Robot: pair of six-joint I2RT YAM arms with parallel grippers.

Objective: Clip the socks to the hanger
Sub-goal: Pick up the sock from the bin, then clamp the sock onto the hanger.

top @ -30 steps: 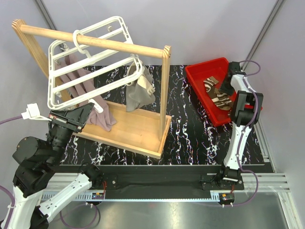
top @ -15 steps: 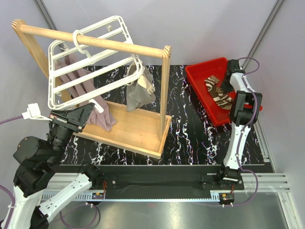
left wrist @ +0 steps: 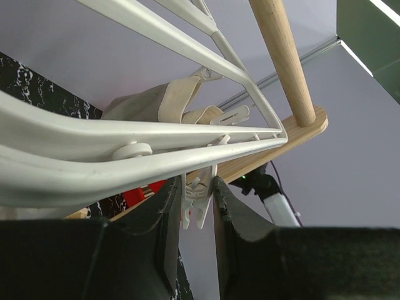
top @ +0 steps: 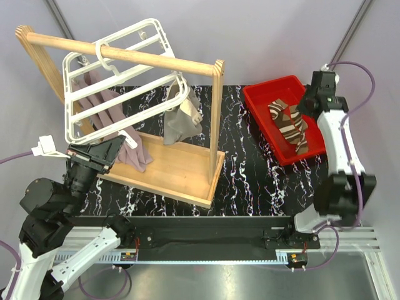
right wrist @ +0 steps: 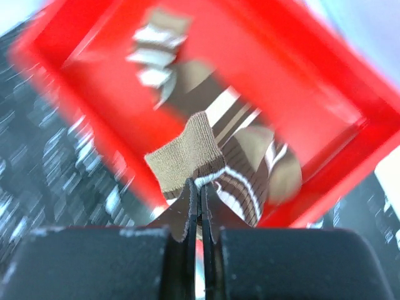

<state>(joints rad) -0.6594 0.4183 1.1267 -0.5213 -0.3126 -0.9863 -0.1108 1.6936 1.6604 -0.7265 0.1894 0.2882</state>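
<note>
The white hanger (top: 112,81) hangs by its hook from the wooden rail and also shows in the left wrist view (left wrist: 125,147). My left gripper (top: 117,145) sits under its lower edge, its jaws closed on a small white dangling clip (left wrist: 199,203). My right gripper (top: 309,105) is above the red bin (top: 262,94), shut on the tan cuff of a striped sock (right wrist: 231,169) and holding it up off the bin floor. That sock stretches down into the bin in the top view (top: 292,128). A second striped sock (right wrist: 156,62) lies in the bin (right wrist: 75,81).
The wooden rail stand (top: 162,169) stands at left centre on the black marbled table (top: 250,181). Mauve cloths (top: 112,119) and a grey-beige cloth (top: 181,122) hang from the hanger. The stand's post (top: 217,112) rises between hanger and bin.
My right arm has swung up and to the right, lifting a sock by its cuff out of the heap in the bin. The left arm has not moved.
</note>
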